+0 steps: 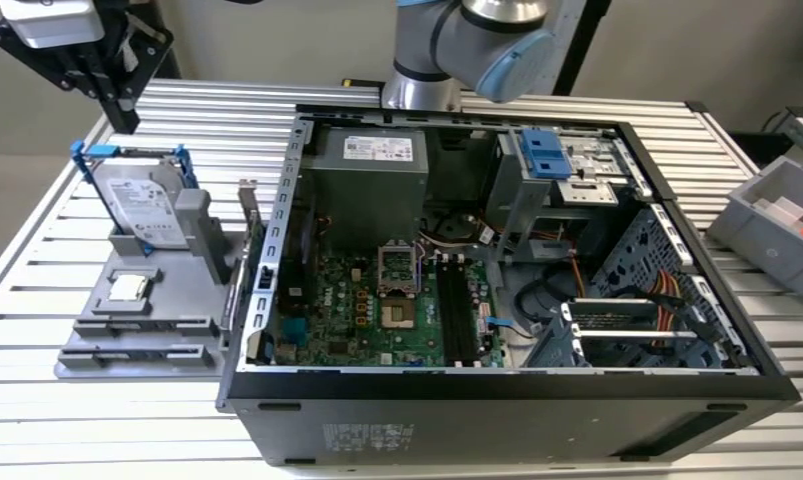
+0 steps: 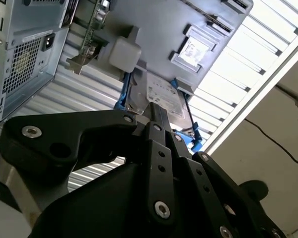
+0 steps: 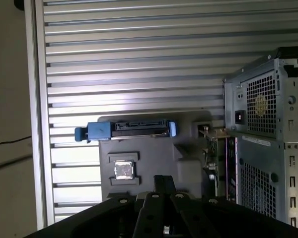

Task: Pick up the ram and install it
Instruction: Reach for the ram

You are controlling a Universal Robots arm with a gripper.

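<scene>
My gripper (image 1: 118,118) hangs above the table's far corner on the exterior view's left, over the hard drive in its blue frame (image 1: 145,205). Its black fingers (image 2: 154,116) meet at the tips with nothing between them, so it is shut and empty. In the first wrist view the gripper (image 3: 164,181) points down at the grey holder plate (image 3: 154,144). The ram is hidden: I cannot make it out in the holder's two long front slots (image 1: 141,326) or in the long black motherboard slots (image 1: 461,310) inside the open computer case (image 1: 508,385).
The holder plate (image 1: 94,310) also carries a small square silver chip (image 1: 128,288). A green card with a metal bracket (image 1: 249,215) stands on edge between the holder and the case wall. A grey bin (image 1: 781,225) sits at the exterior view's right.
</scene>
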